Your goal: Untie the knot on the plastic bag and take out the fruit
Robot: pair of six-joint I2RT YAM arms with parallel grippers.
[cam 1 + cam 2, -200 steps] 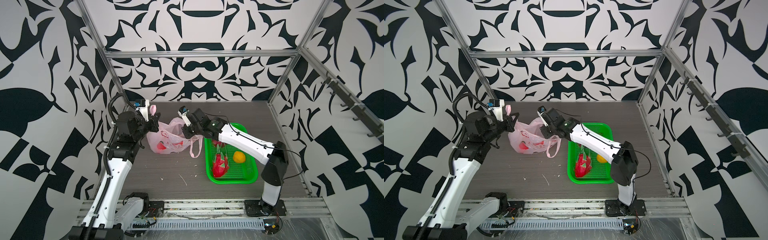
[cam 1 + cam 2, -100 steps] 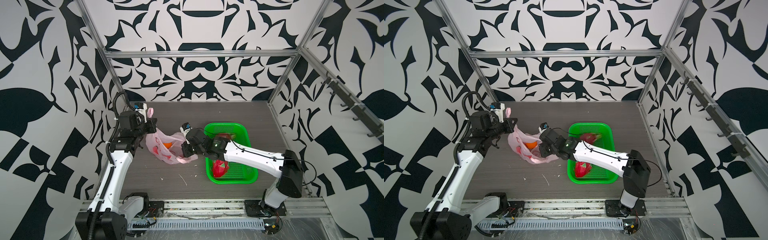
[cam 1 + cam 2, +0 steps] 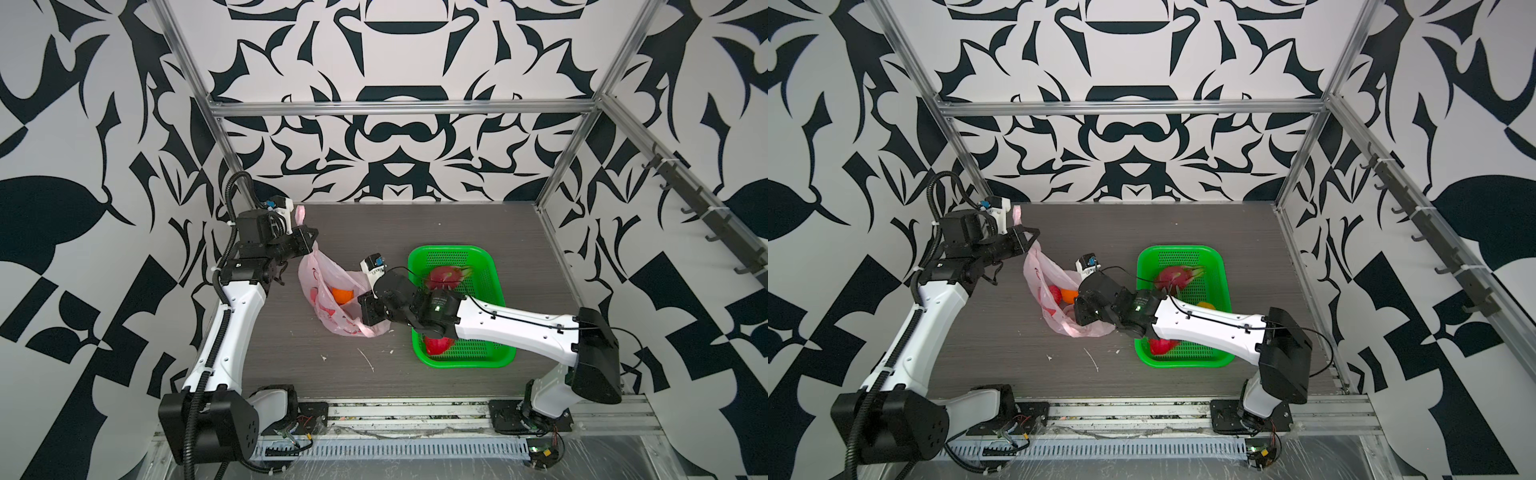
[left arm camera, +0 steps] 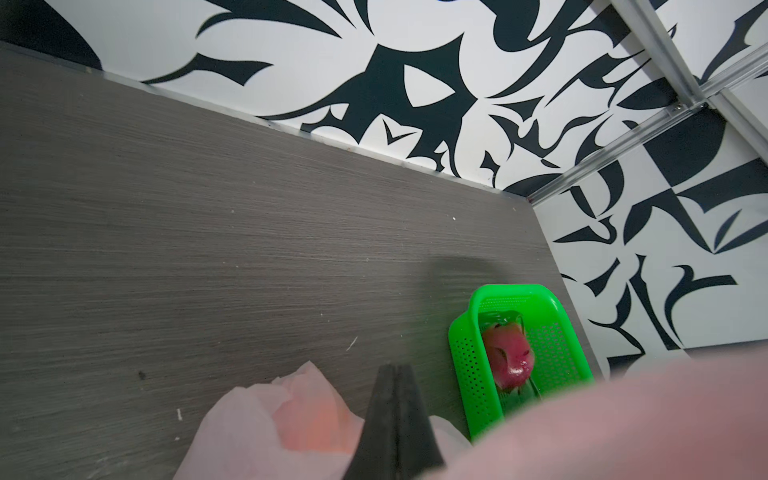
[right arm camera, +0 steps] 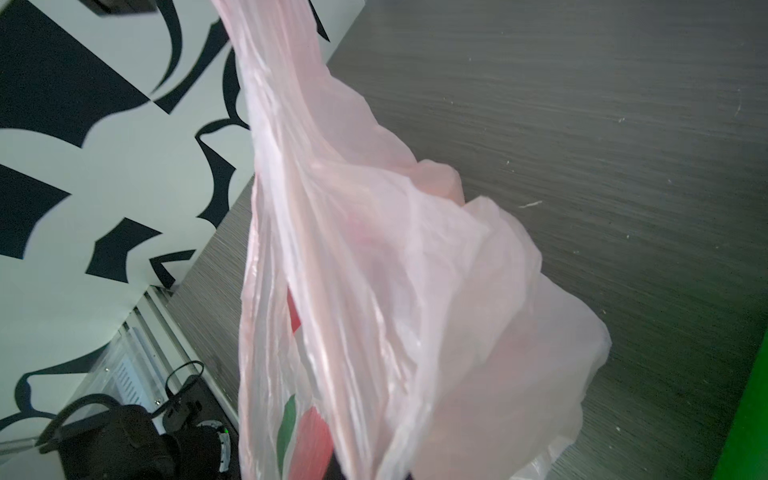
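Left fingers [image 4: 384, 415] are clenched on the top of the plastic bag [image 3: 312, 270], holding it up over the bench [image 3: 415, 232]. The right fingers [image 3: 365, 312] look pinched on its lower side. Untying seems done. An orange [image 3: 343, 296] inside awaits tipping or picking out.

We see walls [image 3: 415, 54] papered in a bold black-and-white leaf pattern (every side alike), braced by silver aluminium bars [image 3: 399, 109], enclosing a dark grey wood-grain tabletop [image 3: 415, 224] under soft, even light, with a rail of dark hooks [image 3: 670, 165] along the right wall.
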